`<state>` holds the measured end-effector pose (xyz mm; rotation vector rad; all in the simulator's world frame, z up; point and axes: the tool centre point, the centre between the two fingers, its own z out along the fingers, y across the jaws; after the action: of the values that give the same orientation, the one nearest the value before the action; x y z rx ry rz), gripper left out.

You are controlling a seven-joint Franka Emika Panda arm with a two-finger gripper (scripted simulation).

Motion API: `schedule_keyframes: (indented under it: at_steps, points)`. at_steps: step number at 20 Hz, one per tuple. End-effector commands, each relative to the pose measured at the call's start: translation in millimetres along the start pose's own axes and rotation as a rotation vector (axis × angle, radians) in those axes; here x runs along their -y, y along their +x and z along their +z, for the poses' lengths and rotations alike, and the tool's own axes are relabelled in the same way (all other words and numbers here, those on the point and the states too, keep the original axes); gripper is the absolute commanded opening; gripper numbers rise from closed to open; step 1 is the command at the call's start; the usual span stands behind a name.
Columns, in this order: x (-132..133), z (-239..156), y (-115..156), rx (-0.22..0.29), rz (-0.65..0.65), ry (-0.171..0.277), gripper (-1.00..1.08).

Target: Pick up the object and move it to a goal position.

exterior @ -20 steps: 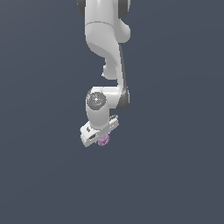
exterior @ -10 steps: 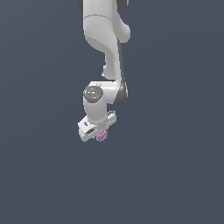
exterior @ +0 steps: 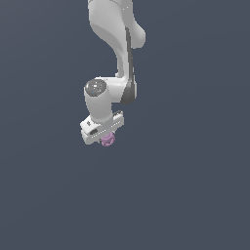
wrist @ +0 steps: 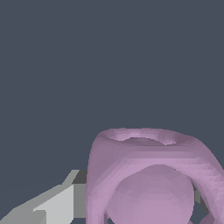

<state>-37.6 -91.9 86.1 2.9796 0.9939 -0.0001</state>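
Object (exterior: 108, 139) pinched in clenched tool (exterior: 103, 134), tucked just under its white body, clear of any desk. Pickup apparently done; left to do: carry to goal, unseen from either view, then release.

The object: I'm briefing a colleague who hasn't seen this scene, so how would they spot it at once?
Follow the white arm down to the gripper at its lower end. The object sits right under it, a small roundish lump. It is the only pink-purple thing against white robot and plain dark grey.
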Motion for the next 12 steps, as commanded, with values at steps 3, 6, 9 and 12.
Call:
schedule_keyframes:
  at_steps: [3, 6, 9, 12]
  points:
    - [2, -13, -20, 0.0, 0.0, 0.0, -1.0]
    - [3, -18, -28, 0.0, 0.0, 0.0, -1.0]
    - [3, -21, -32, 0.0, -0.001, 0.001, -1.0]
    - [2, -21, -32, 0.0, -0.001, 0.001, -1.0]
